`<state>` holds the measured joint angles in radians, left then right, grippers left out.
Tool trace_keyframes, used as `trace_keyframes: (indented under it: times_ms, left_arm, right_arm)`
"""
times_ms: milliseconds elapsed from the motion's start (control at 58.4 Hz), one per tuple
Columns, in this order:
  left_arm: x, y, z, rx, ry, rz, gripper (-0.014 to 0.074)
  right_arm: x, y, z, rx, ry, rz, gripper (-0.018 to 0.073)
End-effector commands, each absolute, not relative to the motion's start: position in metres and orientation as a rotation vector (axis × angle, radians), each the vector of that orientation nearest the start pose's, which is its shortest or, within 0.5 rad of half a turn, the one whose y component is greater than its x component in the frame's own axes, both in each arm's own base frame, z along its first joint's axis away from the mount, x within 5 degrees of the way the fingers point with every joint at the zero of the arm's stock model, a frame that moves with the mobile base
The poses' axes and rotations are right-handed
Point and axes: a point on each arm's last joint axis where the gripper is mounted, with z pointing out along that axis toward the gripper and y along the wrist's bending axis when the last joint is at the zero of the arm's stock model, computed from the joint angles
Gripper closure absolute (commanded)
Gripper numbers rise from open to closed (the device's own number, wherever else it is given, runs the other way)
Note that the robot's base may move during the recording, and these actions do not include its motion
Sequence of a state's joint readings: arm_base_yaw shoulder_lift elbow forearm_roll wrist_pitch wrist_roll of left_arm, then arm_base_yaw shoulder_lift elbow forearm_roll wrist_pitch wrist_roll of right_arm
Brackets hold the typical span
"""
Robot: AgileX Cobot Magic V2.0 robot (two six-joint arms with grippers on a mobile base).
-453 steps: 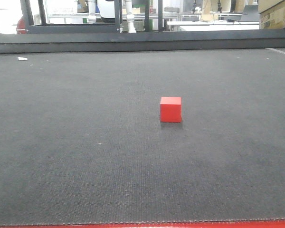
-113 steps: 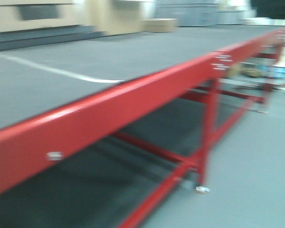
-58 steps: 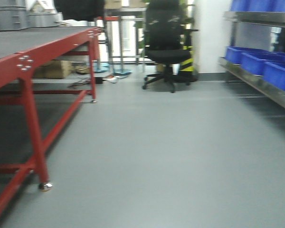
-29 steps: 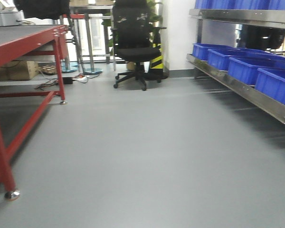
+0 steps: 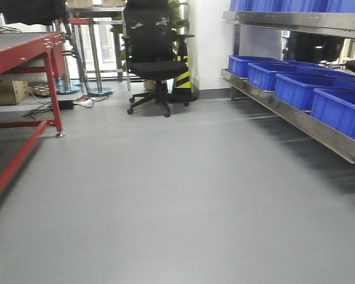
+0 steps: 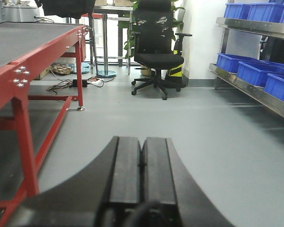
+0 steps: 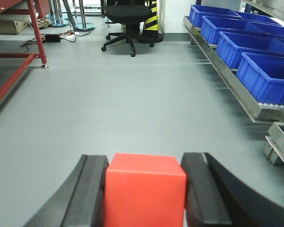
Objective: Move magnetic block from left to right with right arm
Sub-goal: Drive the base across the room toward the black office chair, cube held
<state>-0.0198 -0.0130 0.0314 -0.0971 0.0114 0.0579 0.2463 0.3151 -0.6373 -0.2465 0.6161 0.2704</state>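
On the right wrist camera I see the right gripper (image 7: 145,163) clamped on the magnetic block (image 7: 145,196). The red cube fills the gap between the two black fingers and is held out over the grey floor (image 7: 132,94). The left gripper (image 6: 142,151) has its fingers pressed flat together. My front camera faces a black office chair (image 5: 155,65), with blue bins (image 5: 296,86) on a metal shelf (image 5: 296,121) at the right and the red-framed table (image 5: 23,50) at the left edge.

One red magnetic block (image 7: 145,189). Two claws, a left claw (image 6: 142,144) and a right claw (image 7: 144,163). One red-framed desk (image 5: 23,50). One black office chair (image 5: 157,65). Four blue bins (image 5: 296,89) on the lower shelf (image 5: 296,119). Three cardboard boxes (image 5: 6,92).
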Motion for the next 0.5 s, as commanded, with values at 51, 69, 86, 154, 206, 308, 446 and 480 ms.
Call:
trace_keyframes:
  times_ms: [51, 69, 86, 154, 206, 308, 446, 480]
  left_arm:
    - [0.0554, -0.0006, 0.2074, -0.025, 1.423, -0.055, 0.0722]
    - [0.0554, -0.0006, 0.2074, -0.025, 1.423, -0.055, 0.0722]
    - [0.0554, -0.0006, 0.2074, -0.025, 1.423, -0.055, 0.0722]
    - [0.0554, -0.0006, 0.2074, -0.025, 1.423, -0.055, 0.0722]
    - [0.0554, -0.0006, 0.2074, -0.025, 1.423, -0.055, 0.0722]
    - [0.0554, -0.0006, 0.2074, -0.025, 1.423, -0.055, 0.0722]
    - [0.0554, -0.0006, 0.2074, -0.025, 1.423, -0.055, 0.0722]
    - [0.0554, -0.0006, 0.2074, -0.025, 1.423, -0.055, 0.0722]
  right_arm:
    - [0.0551, 0.0014, 0.3652, -0.072, 1.66, 0.104, 0.0425]
    - [0.0551, 0.0014, 0.3652, -0.072, 1.66, 0.104, 0.0425]
    - [0.0551, 0.0014, 0.3652, -0.072, 1.66, 0.104, 0.0425]
    - [0.0551, 0.0014, 0.3652, -0.072, 1.66, 0.104, 0.0425]
    - [0.0551, 0.0014, 0.3652, -0.072, 1.66, 0.104, 0.0425]
    - [0.0551, 0.0014, 0.3652, -0.072, 1.66, 0.104, 0.0425]
    - [0.0551, 0.0014, 0.3652, -0.072, 1.66, 0.104, 0.0425]
    - [0.0551, 0.0014, 0.3652, -0.072, 1.66, 0.104, 0.0425]
